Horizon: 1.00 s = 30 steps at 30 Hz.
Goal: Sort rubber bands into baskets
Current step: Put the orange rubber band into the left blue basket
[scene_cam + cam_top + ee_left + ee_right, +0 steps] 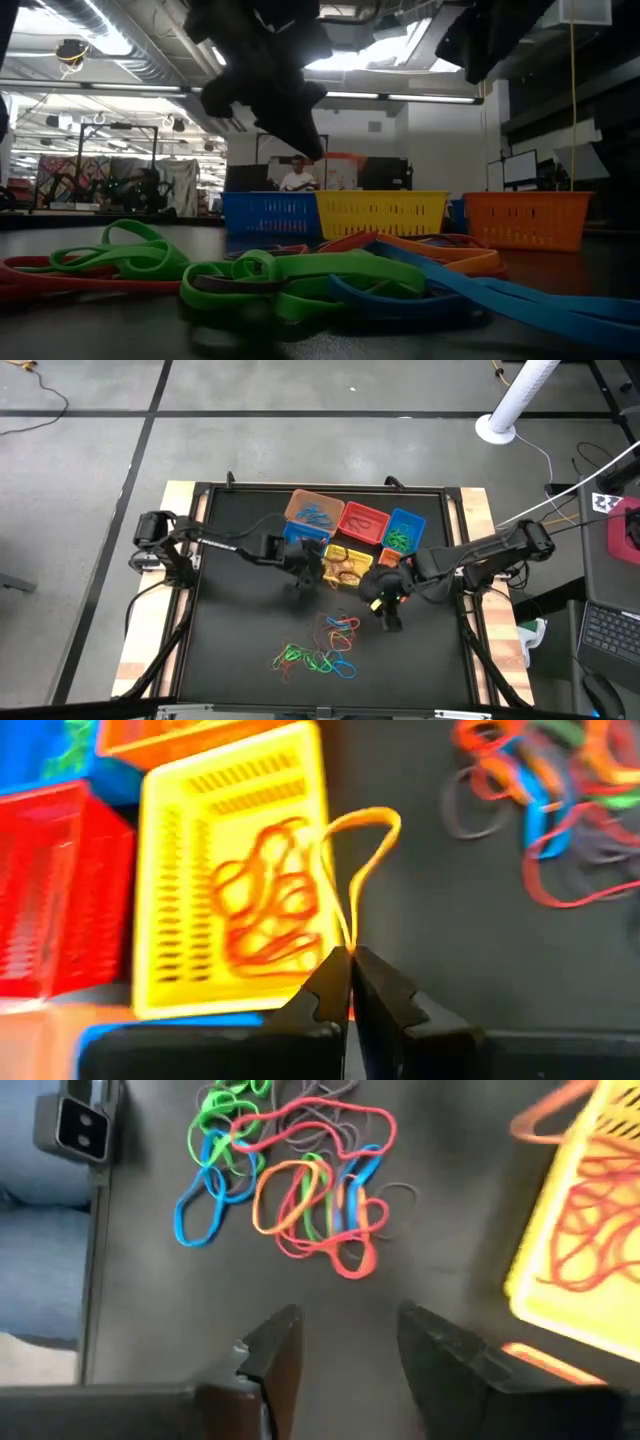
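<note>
1. My left end effector [350, 960]: clenched on one orange rubber band [362, 850], beside the yellow basket [180, 900].
2. My right end effector [350, 1340]: released, empty; rubber bands [290, 1180] pile lies ahead of it.
3. Basket contents blurred.

The left gripper [350, 982] pinches an orange band [362, 860] at six o'clock. The yellow basket [175, 920], holding orange bands [265, 910], lies at ten o'clock of it.
</note>
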Tool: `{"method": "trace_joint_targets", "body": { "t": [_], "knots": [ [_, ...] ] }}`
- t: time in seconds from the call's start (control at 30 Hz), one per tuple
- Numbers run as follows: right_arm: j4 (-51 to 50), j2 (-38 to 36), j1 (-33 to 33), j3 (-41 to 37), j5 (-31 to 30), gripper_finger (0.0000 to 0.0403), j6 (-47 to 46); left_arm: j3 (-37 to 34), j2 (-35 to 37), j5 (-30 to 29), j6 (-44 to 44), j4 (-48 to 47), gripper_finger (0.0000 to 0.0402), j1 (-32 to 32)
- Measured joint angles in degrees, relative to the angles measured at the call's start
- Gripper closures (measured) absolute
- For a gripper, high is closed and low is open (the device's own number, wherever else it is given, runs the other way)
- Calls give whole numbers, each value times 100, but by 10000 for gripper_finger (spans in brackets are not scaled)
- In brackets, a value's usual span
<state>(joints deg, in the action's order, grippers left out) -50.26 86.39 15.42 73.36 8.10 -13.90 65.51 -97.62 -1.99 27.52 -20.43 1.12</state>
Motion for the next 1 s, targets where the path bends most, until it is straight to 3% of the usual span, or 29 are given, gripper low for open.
{"method": "trace_joint_targets", "body": {
  "t": [0.23,0.47,1.0],
  "knots": [
    [193,307,508,-7,-20,242,-1237,120,2,-281,147,-2,398,596],
    [784,823,1088,-4,-358,242,-2354,125,4,-1013,137,-127,393,1172],
    [3036,2179,2038,-4,-499,242,-2773,125,4,-1139,88,-1197,387,1709]
  ]
}}
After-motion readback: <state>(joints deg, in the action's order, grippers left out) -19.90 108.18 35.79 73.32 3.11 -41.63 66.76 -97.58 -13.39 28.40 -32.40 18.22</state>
